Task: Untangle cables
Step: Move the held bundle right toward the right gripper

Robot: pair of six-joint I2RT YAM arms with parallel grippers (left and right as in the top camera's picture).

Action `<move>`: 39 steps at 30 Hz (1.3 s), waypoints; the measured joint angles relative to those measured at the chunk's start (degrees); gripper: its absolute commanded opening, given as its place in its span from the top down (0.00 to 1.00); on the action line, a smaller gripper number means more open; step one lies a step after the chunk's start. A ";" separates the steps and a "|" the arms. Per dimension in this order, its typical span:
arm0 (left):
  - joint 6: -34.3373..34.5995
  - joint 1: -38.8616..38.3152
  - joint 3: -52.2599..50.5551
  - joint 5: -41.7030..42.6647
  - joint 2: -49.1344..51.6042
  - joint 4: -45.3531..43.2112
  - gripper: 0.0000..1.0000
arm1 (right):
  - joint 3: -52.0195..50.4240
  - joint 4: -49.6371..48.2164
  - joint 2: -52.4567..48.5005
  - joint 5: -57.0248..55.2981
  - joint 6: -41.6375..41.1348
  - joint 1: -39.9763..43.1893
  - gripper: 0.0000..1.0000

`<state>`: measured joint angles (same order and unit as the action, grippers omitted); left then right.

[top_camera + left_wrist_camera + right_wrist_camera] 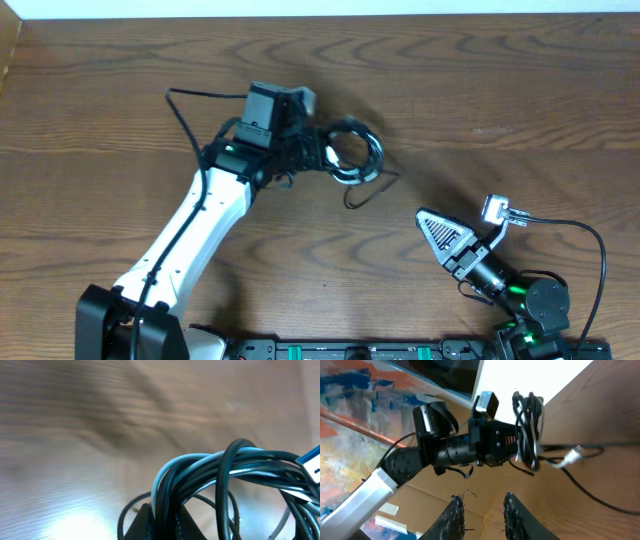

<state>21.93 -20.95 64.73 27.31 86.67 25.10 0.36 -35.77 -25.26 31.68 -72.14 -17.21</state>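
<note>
Cables are bunching in the left gripper's pinch; well apart from them, the right gripper is gaping slightly, empty.

Left arm has a white shell, black joints, green light; right arm is black.

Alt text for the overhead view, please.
The left hand grips a tangled bundle of black and white cables near the middle of a wooden table. The right hand sits empty at lower right, slightly open.
</note>
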 measured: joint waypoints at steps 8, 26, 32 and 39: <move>-8.44 -6.08 0.00 3.06 0.00 0.20 0.93 | 0.00 -3.15 -0.02 0.00 0.81 -0.02 0.68; -15.37 -23.76 0.00 -27.61 0.00 4.17 0.93 | 0.00 0.11 -1.70 -3.28 8.85 -0.02 0.62; -19.04 -26.80 0.00 -32.65 -0.22 5.99 0.93 | 0.00 1.16 -3.82 -6.32 10.99 -0.02 0.63; -20.31 -26.95 0.00 -34.14 -4.04 6.05 0.92 | 0.00 1.79 -9.81 -6.88 12.35 0.00 0.81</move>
<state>1.63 -47.90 64.73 -6.83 82.63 31.16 0.36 -33.98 -35.07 24.80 -59.79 -17.21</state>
